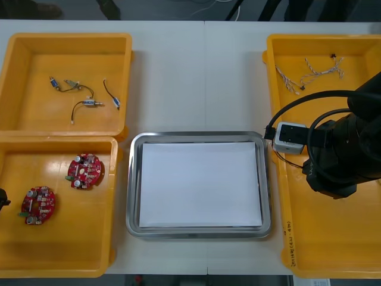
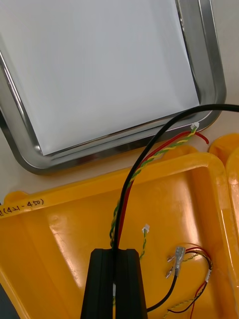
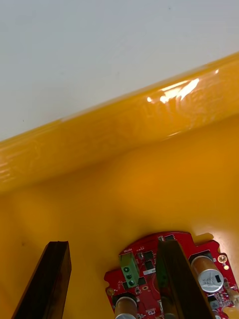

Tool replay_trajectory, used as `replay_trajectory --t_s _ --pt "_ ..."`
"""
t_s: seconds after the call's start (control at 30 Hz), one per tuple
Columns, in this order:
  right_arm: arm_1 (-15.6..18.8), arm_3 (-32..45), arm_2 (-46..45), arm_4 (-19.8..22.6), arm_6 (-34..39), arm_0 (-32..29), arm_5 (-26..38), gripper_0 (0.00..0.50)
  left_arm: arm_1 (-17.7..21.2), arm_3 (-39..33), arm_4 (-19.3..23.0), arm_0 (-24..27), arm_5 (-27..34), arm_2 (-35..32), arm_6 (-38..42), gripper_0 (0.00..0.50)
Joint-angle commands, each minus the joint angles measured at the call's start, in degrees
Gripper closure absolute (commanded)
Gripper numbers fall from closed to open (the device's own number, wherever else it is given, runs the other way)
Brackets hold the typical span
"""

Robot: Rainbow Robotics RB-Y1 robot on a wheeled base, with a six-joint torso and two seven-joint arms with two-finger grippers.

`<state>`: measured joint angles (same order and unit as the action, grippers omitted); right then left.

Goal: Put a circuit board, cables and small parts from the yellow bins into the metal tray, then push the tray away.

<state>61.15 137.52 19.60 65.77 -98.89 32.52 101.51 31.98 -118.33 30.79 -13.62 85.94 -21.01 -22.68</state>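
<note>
Your right arm (image 1: 336, 164) hangs low over the near right yellow bin (image 1: 333, 250), beside the metal tray (image 1: 134, 179). Your right gripper (image 2: 118, 255) is clamped tight on a red and yellow cable (image 2: 149, 162). The cable rises from between the fingers, and its free end lies near the tray's corner. Your left gripper (image 3: 112, 249) sits inside the near left yellow bin (image 1: 59, 250) with its fingers spread wide and holding nothing. One finger (image 3: 174, 279) is over a round red circuit board (image 3: 144, 264) lying on the bin floor.
</note>
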Motion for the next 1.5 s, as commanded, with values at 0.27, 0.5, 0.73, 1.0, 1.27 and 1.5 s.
replay_trajectory --t_s 0.27,0.5,0.73,1.0,1.27,1.5 --pt "1.2 1.4 0.5 0.0 1.2 1.7 0.6 0.500 -3.2 -1.7 -4.0 0.6 -1.1 3.3 4.7 0.000" --pt "1.2 1.4 0.5 -0.2 1.2 1.7 0.9 0.500 -3.8 -1.6 -5.0 0.8 -1.7 4.0 5.0 0.000" --pt "1.2 1.4 0.4 -0.3 1.2 1.7 1.1 0.500 -4.0 -1.3 -6.0 0.7 -1.7 5.0 5.2 0.000" --pt "1.2 1.4 0.4 -0.3 1.2 1.7 1.1 0.500 -4.8 -1.4 -6.4 0.6 -1.7 5.5 5.2 0.000" --pt "1.2 1.4 0.4 -0.3 1.2 1.7 1.2 0.500 -5.0 -1.3 -7.8 0.5 -1.7 6.4 5.3 0.000" --pt "1.2 1.4 0.5 -0.3 1.2 1.7 1.2 0.500 -5.0 -1.3 -8.0 0.5 -1.7 6.8 5.4 0.000"
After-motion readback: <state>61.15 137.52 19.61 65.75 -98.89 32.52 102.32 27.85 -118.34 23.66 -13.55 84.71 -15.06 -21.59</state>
